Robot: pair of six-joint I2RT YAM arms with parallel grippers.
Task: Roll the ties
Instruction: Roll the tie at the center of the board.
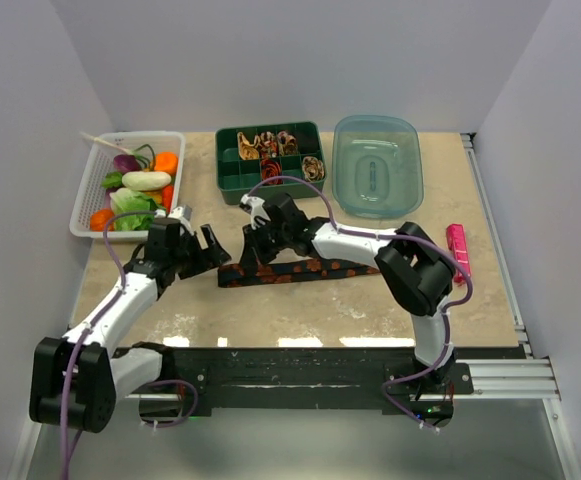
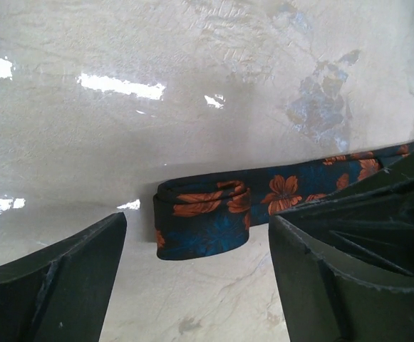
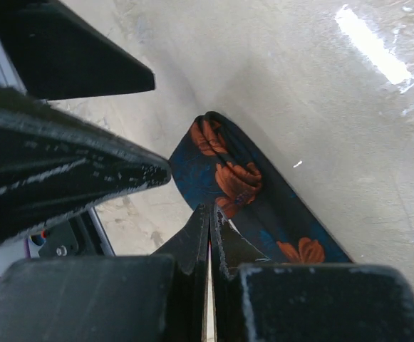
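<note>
The long dark tie (image 1: pixel 300 269) with orange-red flowers lies flat across the table's middle. Its left end (image 2: pixel 201 222) is folded over on itself into a short flat loop. My left gripper (image 1: pixel 208 250) is open just left of that end, which lies between and beyond the fingers (image 2: pixel 57 281) in the left wrist view. My right gripper (image 1: pixel 253 238) is shut, its tips (image 3: pixel 208 217) at the folded end (image 3: pixel 221 171); no fabric shows between the jaws. Several rolled ties (image 1: pixel 270 150) in tan, red and dark sit in the green box (image 1: pixel 232 175).
A white basket (image 1: pixel 85 215) of toy vegetables stands at the back left. A clear blue tub (image 1: pixel 377 165) is at the back right. A small pink bar (image 1: pixel 457 250) lies near the right edge. Both grippers are close together over the tie's left end.
</note>
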